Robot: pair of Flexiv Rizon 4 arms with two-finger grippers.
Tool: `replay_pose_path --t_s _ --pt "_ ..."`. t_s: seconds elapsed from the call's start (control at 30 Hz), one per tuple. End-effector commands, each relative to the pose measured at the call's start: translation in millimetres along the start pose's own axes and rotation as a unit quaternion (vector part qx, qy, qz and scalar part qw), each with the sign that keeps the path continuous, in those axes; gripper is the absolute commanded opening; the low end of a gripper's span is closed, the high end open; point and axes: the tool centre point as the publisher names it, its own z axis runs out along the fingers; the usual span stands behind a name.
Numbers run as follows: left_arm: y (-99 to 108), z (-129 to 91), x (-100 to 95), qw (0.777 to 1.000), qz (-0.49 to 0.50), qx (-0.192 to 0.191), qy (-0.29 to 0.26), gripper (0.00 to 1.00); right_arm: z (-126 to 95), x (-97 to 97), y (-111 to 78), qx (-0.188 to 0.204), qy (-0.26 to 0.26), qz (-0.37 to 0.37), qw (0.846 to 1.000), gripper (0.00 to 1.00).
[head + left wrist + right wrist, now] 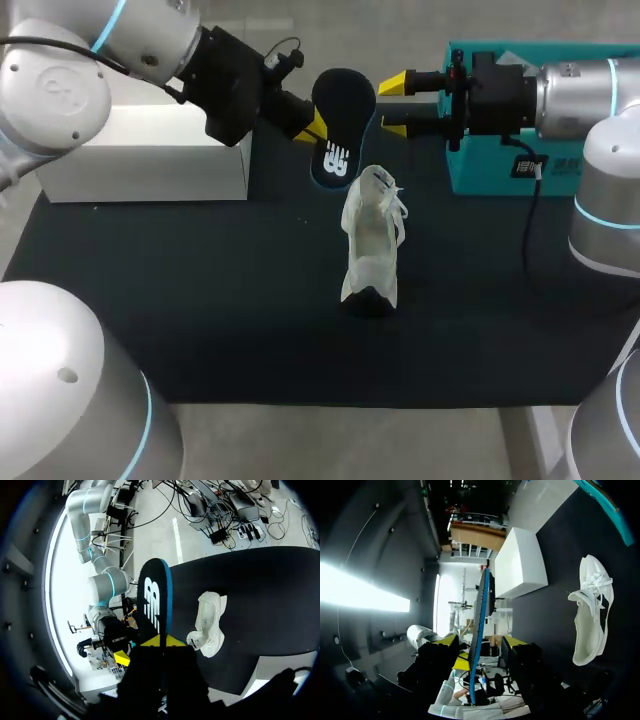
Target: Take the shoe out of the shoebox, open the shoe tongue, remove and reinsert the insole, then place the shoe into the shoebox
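- The left gripper (pixel 318 127) is closed on the insole (pixel 343 110), one yellow tip pressing each face at one side edge of it. In the left wrist view the two tips meet around the insole (pixel 152 600) at the gripper (pixel 162 641).
- The insole is dark, with a white logo on one face and a blue edge. It is held up in the air over the rear middle of the tabletop, clear of the surface.
- The right gripper (pixel 386 105) comes in from the right with its fingers spread apart. In the right wrist view the insole (pixel 482 610) stands edge-on between the two tips of the gripper (pixel 479 642), with a gap on either side, so this gripper grips nothing.
- The white shoe (pixel 370 240) rests on the dark mat (pixel 200 300) near the middle of the tabletop, lengthwise from rear to front, opening upward, laces loose at its rear end. It is apart from both grippers and outside the box, as both wrist views show (pixel 210 620) (pixel 592 615).
- The teal shoebox (pixel 480 175) sits at the rear right of the tabletop, under the right arm.
- A white box (pixel 150 155) sits at the rear left, under the left arm.
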Motion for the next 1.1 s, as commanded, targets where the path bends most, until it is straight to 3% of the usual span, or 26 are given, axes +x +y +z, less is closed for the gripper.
replay_pose_path --t_s 0.03,0.37,0.67,0.97,1.07,1.1 --pt "15 14 -6.1 1.0 0.014 -0.001 0.01 0.0 6 1.1 3.8 0.009 -0.005 0.004 1.0 0.47" --pt "5 31 -8.3 1.0 0.02 -0.01 -0.007 0.0 18 2.4 8.9 0.024 -0.004 0.008 1.0 0.44" --pt "-3 29 -4.7 1.0 0.018 -0.018 -0.016 0.0 20 -0.3 13.9 0.021 -0.009 0.01 1.0 0.23" --pt "-6 23 -1.8 0.999 0.008 -0.024 -0.019 0.0 18 -5.3 12.9 0.017 -0.011 0.018 1.0 0.23" --pt "-8 22 -1.8 0.999 0.006 -0.025 -0.022 0.0 19 -6.3 12.4 0.017 -0.01 0.019 1.0 0.15" --pt "-9 22 -1.5 0.999 0.006 -0.024 -0.022 0.0 19 -6.3 12.4 0.016 -0.009 0.018 1.0 0.0"
